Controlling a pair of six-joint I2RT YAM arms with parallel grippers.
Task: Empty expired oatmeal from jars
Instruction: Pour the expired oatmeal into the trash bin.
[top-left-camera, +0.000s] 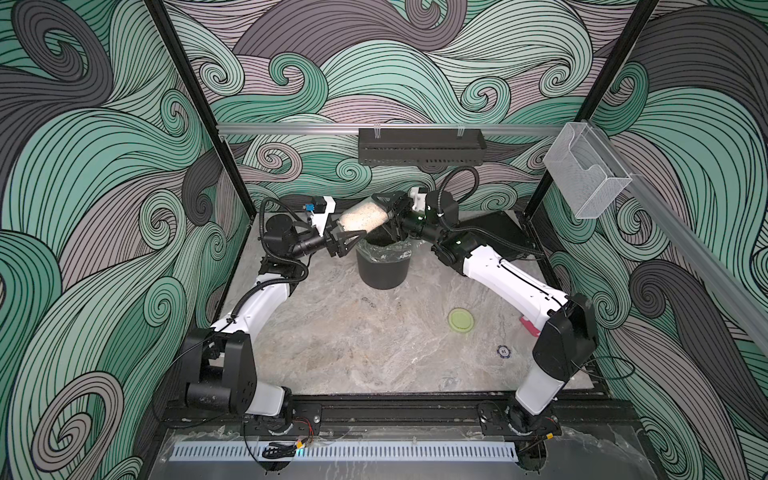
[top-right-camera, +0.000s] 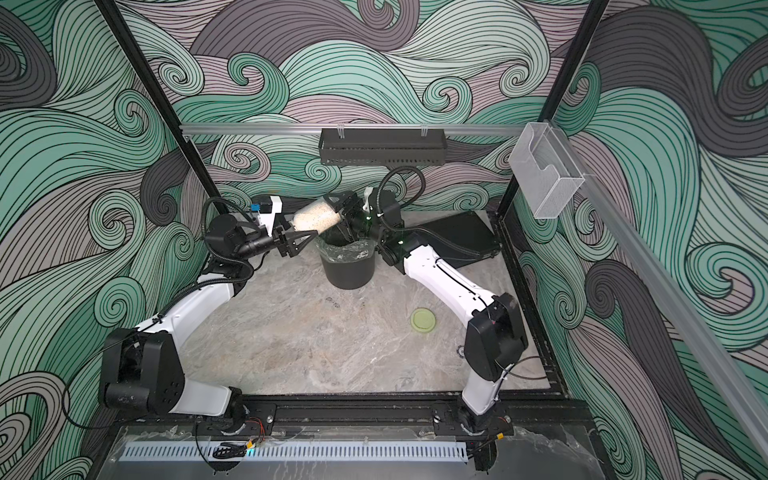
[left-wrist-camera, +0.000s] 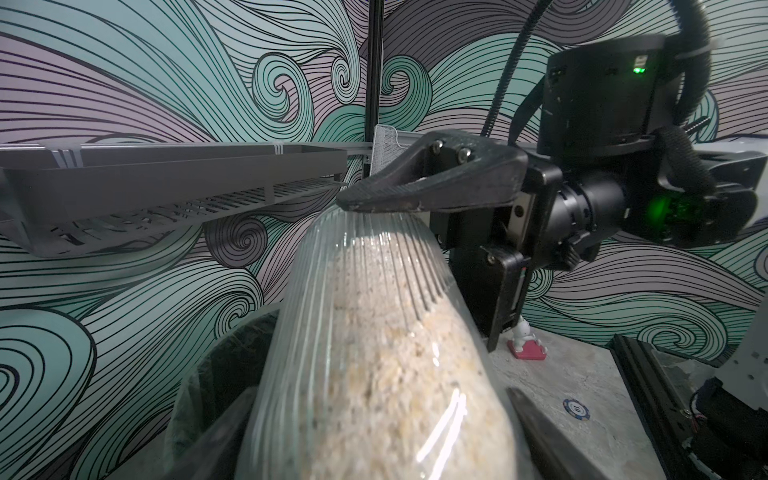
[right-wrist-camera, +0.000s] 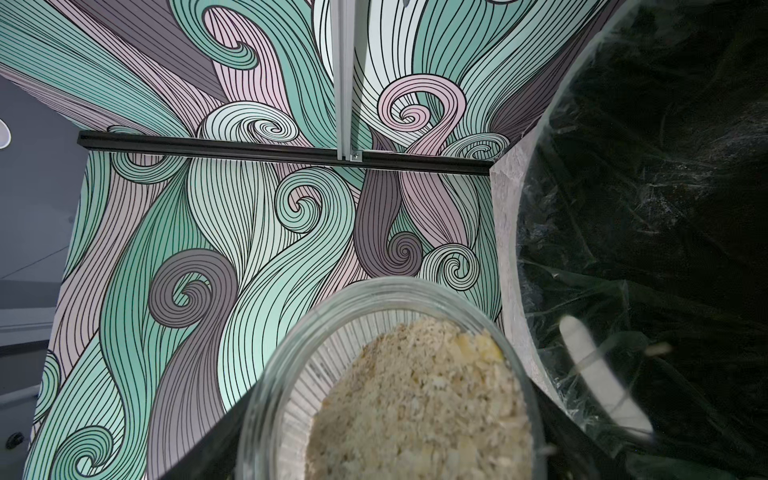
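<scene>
The jar, clear ribbed glass and lidless, hangs tilted over the black bin, with its right end higher. Pale oatmeal fills most of it. My left gripper is shut on the jar's lower end, and its fingers flank the glass in the left wrist view. My right gripper is shut on the upper end, one of its fingers lying on the glass. The jar's round end sits beside the bin's plastic liner. The yellow-green lid lies on the table.
A black shelf hangs on the back wall just above the arms. A clear holder is on the right rail. A flat black board, a pink object, a poker chip and a few crumbs are on the marble table.
</scene>
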